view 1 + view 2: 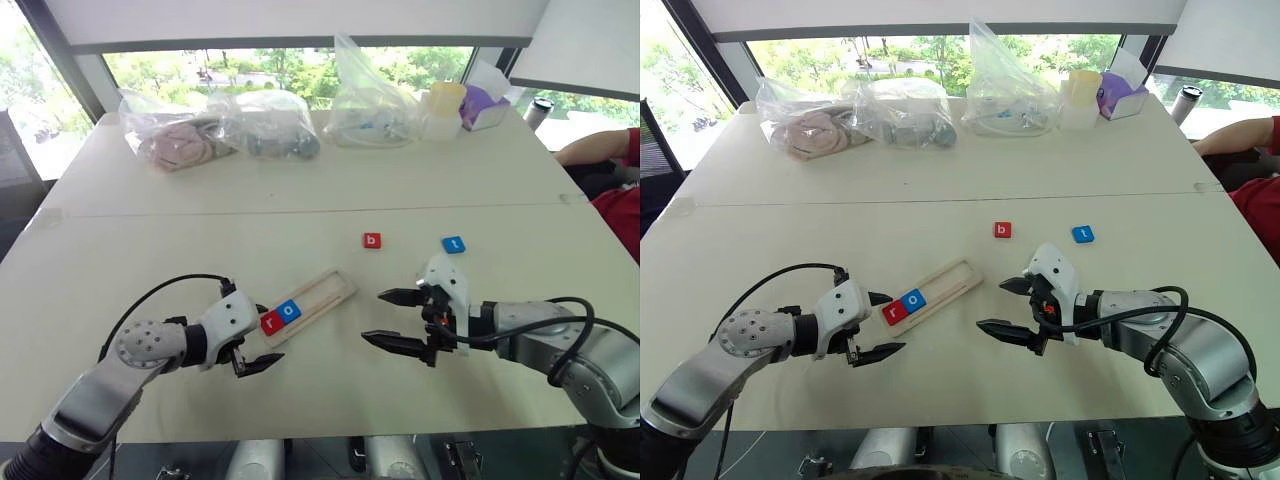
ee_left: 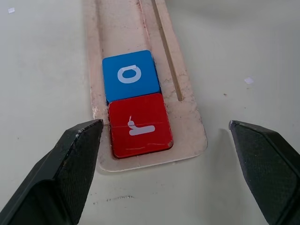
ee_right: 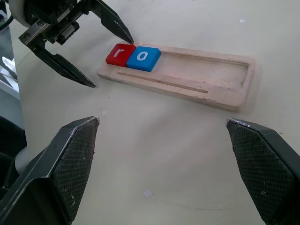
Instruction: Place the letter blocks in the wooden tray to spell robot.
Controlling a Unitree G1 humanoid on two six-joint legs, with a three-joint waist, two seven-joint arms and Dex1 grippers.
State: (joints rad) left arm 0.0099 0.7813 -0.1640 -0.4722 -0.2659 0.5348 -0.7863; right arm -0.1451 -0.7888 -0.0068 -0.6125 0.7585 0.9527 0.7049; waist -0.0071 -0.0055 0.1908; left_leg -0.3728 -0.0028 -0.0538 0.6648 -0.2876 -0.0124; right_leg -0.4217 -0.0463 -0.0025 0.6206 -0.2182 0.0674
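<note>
r (image 2: 140,126) & o (image 2: 130,75) sit in tray (image 1: 322,296) at its L end, L gripper (image 1: 250,345) spread, empty, at that end, R gripper (image 1: 398,320) spread, empty beside tray; b (image 1: 372,240), t (image 1: 453,244) loose beyond—next, I'd say: L grips tray end, turns tray straight.

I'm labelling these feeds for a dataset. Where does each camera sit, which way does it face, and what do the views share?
Left eye, right eye: on the head, looking forward and down over the white table; both arms show, left pincer, right pincer.
Left wrist: looks along its own two black fingers at the long pale-wood tray, red r tile, blue o tile.
Right wrist: looks past its own fingers at the same tray and the left pincer.
Shared: tray with r and o.
</note>
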